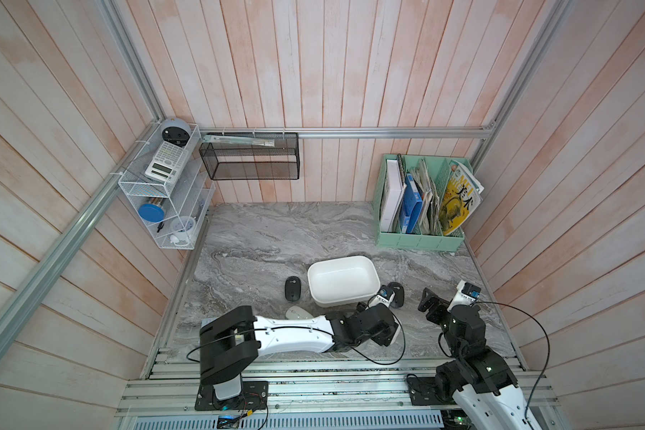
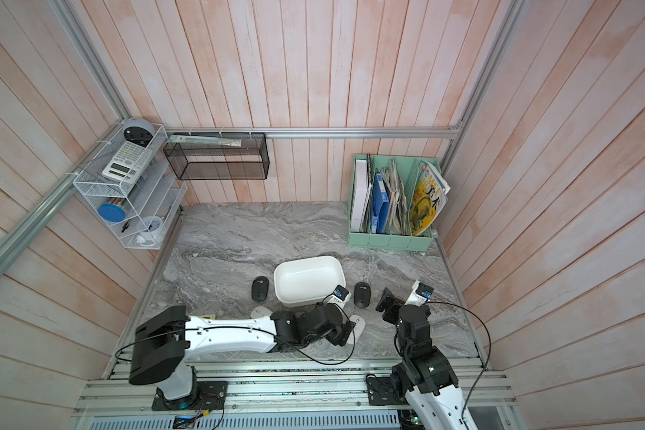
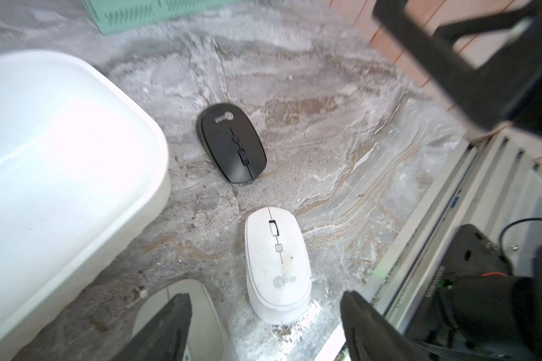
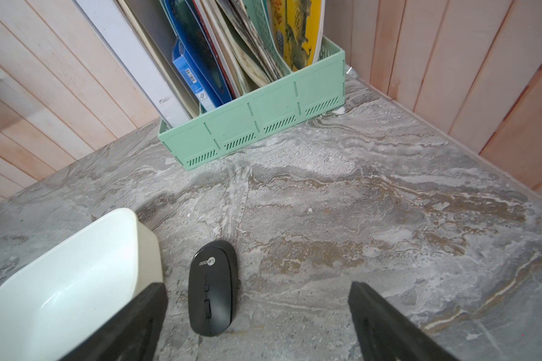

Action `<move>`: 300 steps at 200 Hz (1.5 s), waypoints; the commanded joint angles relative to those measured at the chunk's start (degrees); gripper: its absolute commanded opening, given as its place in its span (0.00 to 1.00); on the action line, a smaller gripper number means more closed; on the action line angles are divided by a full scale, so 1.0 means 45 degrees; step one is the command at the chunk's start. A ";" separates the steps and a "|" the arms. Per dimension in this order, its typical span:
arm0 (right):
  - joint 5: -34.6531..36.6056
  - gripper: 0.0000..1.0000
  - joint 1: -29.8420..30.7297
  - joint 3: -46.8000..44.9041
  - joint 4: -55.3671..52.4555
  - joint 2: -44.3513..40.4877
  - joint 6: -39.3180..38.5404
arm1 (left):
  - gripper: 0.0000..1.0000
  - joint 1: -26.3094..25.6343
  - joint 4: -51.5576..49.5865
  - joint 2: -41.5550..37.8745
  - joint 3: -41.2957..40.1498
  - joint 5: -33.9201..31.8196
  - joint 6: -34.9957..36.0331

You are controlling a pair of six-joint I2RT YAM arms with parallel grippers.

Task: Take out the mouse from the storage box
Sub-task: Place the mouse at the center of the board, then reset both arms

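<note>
The white storage box (image 1: pixel 365 268) (image 2: pixel 332 266) stands mid-table, and no mouse shows inside it. A white mouse (image 3: pixel 277 265) (image 2: pixel 357 323) lies on the marble just ahead of my left gripper (image 3: pixel 265 297), which is open and holds nothing. Another white mouse (image 3: pixel 201 300) is partly hidden behind one left finger. To the right of the box lies a black mouse (image 3: pixel 232 143) (image 4: pixel 213 287) (image 1: pixel 397 294). My right gripper (image 4: pixel 257 286) (image 1: pixel 427 301) hovers open over the table near it, touching nothing. A second black mouse (image 1: pixel 293 288) sits left of the box.
A mint-green file holder (image 1: pixel 419 238) with books stands at the back right. A black mesh basket (image 1: pixel 250 156) and a white wire rack (image 1: pixel 161 186) hang on the walls. One more white mouse (image 1: pixel 298 312) lies by the left arm. An aluminium rail (image 1: pixel 313 368) borders the front.
</note>
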 commanded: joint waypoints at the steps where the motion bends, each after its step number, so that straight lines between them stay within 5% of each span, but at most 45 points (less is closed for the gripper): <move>1: -0.1569 0.98 -0.0029 0.1239 -0.0842 0.0216 0.0480 | 0.87 -0.0006 0.1220 -0.1642 -0.1378 -0.1655 0.0511; 25: -0.2405 0.98 -0.0027 0.2208 -0.1742 0.0749 -0.0112 | 1.00 0.0123 0.1034 -0.3386 -0.2760 -0.3021 0.0655; 68: -0.3592 0.98 0.0086 0.2103 -0.1545 0.1426 0.0121 | 1.00 0.0558 0.2163 -0.5356 -0.5558 -0.2929 -0.0226; 125: -0.1198 0.97 0.2623 0.1793 -0.1100 0.1946 0.0131 | 1.00 0.0822 0.1802 -0.7680 -0.7828 -0.6928 -0.1614; 139: -0.0019 0.98 0.3817 0.2000 -0.1150 0.2355 0.0042 | 1.00 0.1261 0.2144 -0.8944 -0.8348 -0.6854 -0.1031; 171: 0.2005 0.97 0.5763 0.2869 -0.0886 0.3209 -0.0640 | 1.00 0.3646 0.0746 -1.1501 -0.8305 -0.6893 -0.0301; 206: 0.2831 0.98 0.5837 0.3828 0.0247 0.4005 -0.2125 | 1.00 0.7590 0.0991 -1.2380 -0.8030 -0.6318 0.1107; 228: 0.5582 0.98 0.5749 0.3657 0.1635 0.4389 -0.3285 | 1.00 1.0015 0.2012 -1.2093 -0.8098 -0.5364 0.1869; 263: 0.6257 0.97 0.3985 0.3379 0.3478 0.5107 -0.5330 | 1.00 1.3595 0.3338 -1.0513 -0.8365 -0.3551 0.2228; 300: 0.4496 0.98 0.0980 0.2358 0.4633 0.5812 -0.4936 | 1.00 1.4081 0.7794 -0.8715 -0.9954 -0.3554 0.4650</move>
